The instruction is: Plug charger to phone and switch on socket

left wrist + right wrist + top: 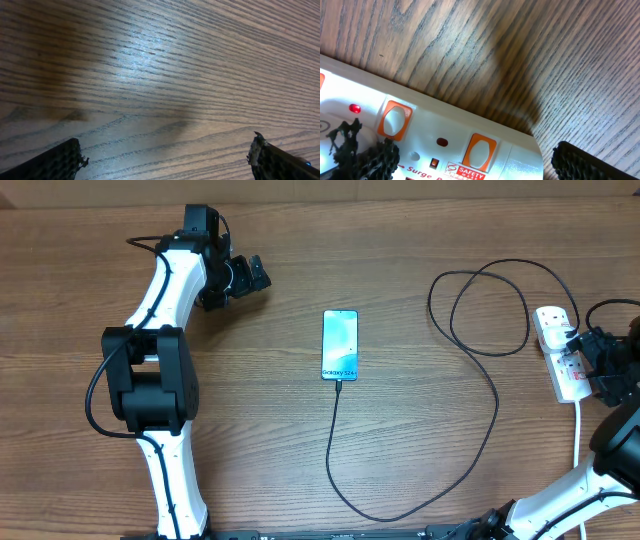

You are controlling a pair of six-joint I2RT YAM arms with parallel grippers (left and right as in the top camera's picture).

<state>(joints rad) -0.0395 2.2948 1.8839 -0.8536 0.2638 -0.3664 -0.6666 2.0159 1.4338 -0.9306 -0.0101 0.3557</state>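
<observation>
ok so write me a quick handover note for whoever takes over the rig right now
Left gripper: open, over bare table, away from the phone.
Right gripper: open, over the socket, holding nothing.
Phone: mid-table, screen lit. The charger tip meets its bottom edge and looks plugged in.
Done: one red light on the socket glows, so it appears switched on.
Left: probably just confirm both, then pull the arms back.

There is one phone (340, 345), one charger (332, 425), one socket (552, 320), and two arms: left arm (150, 370) and right arm (560, 500).
</observation>
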